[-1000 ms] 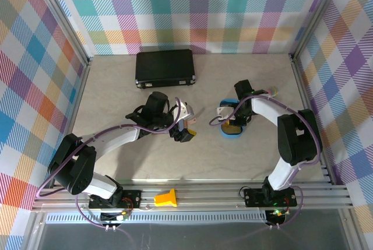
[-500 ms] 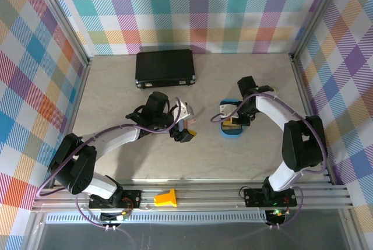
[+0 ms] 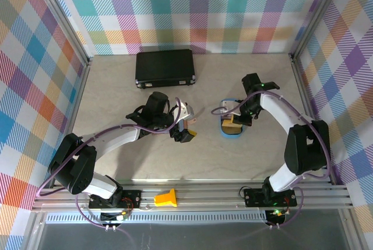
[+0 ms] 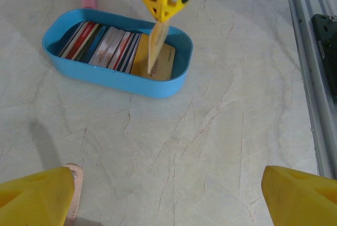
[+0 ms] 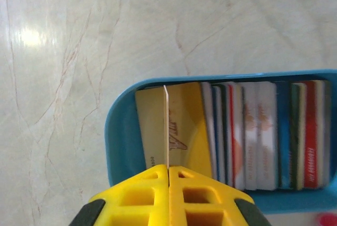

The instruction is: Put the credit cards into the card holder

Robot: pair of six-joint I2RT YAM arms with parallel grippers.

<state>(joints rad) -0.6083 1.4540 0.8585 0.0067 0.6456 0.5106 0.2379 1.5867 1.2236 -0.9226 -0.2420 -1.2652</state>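
— Right claw (image 5: 168, 176) is clamped tight on one yellow card (image 5: 166, 126), pinching its short end so it hangs edge-on over the blue tray (image 5: 118, 147)!
— Why grab it by the end?
— Thin plastic in a packed row. A pinch on one end is the way to peel a single card off the rest of the cards (image 5: 263, 136), which stand side by side in that tray.
— Is it clear of the tray?
— Hard to call. From the left wrist its lower end hangs down inside the rim, over another yellow one lying flat. Touching or not, I can't say.
— And the left claw (image 4: 168, 199)?
— Jaws spread wide, nothing between them but bare table (image 4: 210, 147). It hovers well above the table, apart from the tray, with the salmon edge of the card holder (image 4: 74, 184) just beside one of its fingers (image 4: 37, 197). My read: it's placed there to steady the holder for the delivery.
— Next?
— Carry the card across and line that thin edge up with a pocket. Tilt is the risk, since a skewed card would jam at the mouth.
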